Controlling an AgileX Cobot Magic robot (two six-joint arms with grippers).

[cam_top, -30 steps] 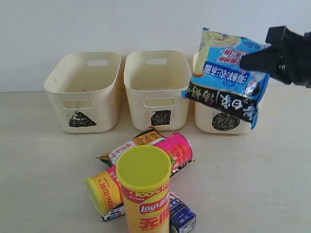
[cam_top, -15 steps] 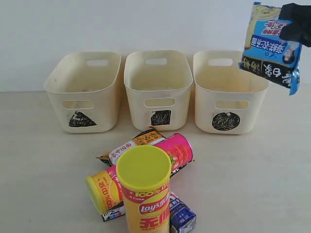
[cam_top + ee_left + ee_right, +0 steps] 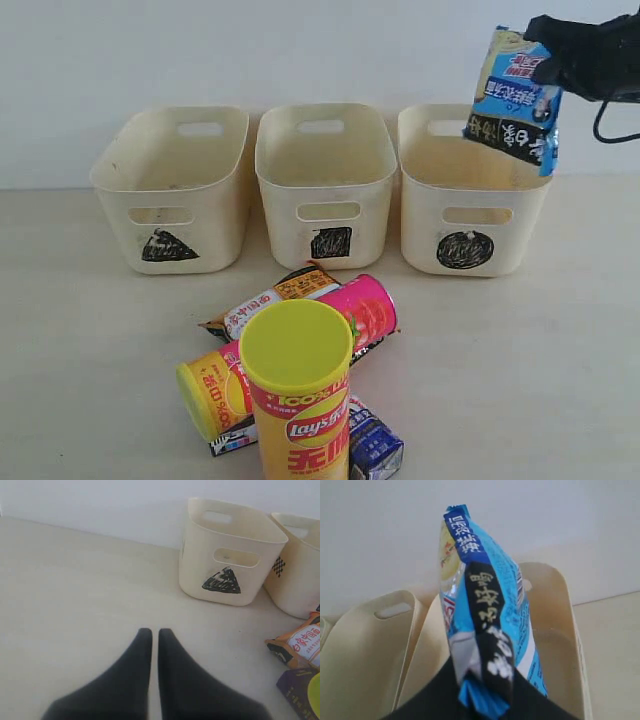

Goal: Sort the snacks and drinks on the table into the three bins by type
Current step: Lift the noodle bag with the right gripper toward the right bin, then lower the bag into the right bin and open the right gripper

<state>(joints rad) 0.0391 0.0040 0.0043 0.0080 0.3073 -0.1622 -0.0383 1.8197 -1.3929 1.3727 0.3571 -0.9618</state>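
Snacks (image 3: 340, 310) and a carton (image 3: 375, 445) lie piled at 6 o'clock on the tabletop (image 3: 90, 350), untouched. The left gripper (image 3: 155, 636) hovers clenched and empty. Farther off, at 1 o'clock, the right gripper (image 3: 560, 58), clamped on the bag (image 3: 512, 95), has raised it and swung it over the circle bin (image 3: 470, 250). Release looks next.

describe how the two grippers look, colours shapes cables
Both are matte black with no visible markings. The left gripper tapers from a broad base to two rounded tips. The right gripper looks blocky, with a thin black cable looping beneath it.
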